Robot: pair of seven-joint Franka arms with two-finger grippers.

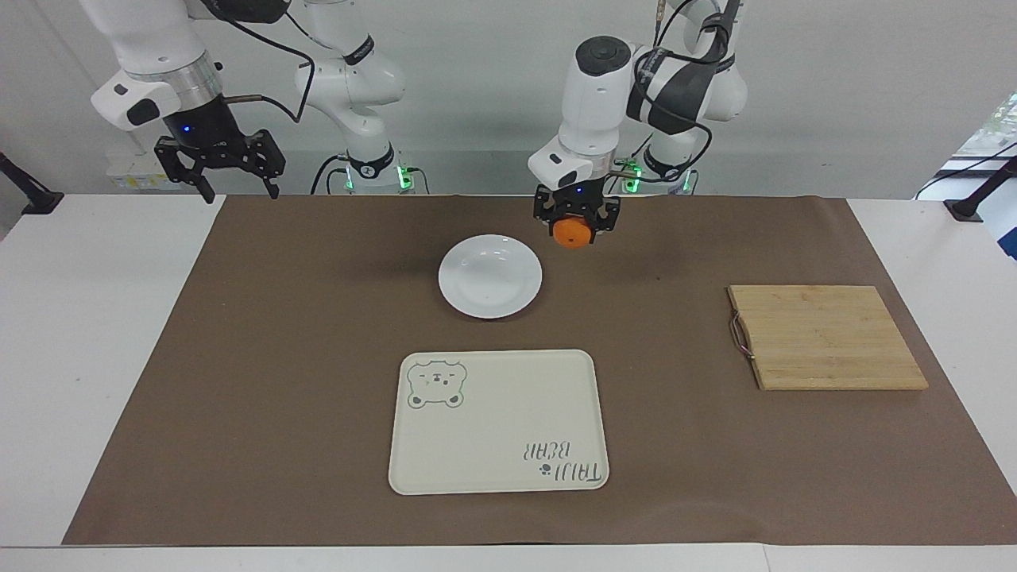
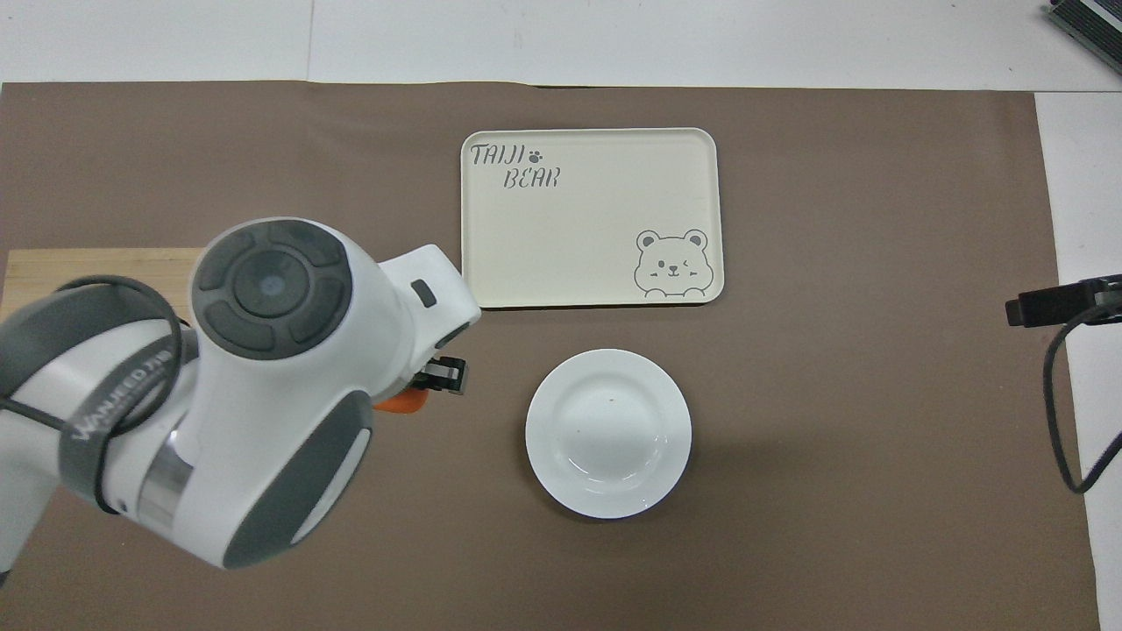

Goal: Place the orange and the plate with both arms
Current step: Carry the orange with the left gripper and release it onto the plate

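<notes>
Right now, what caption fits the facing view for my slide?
Left pincer carries the orange above the mat beside the plate; right pincer waits, open.

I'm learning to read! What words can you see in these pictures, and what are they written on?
"TAIJI BEAR": on the cream tray, with a paw print after TAIJI and a bear drawing in one corner.
"WANJEED 7": partly readable on the grey band round the left arm; the rest curves out of sight.
No words on the plate, the orange in the left pincer, or the wooden board.
</notes>
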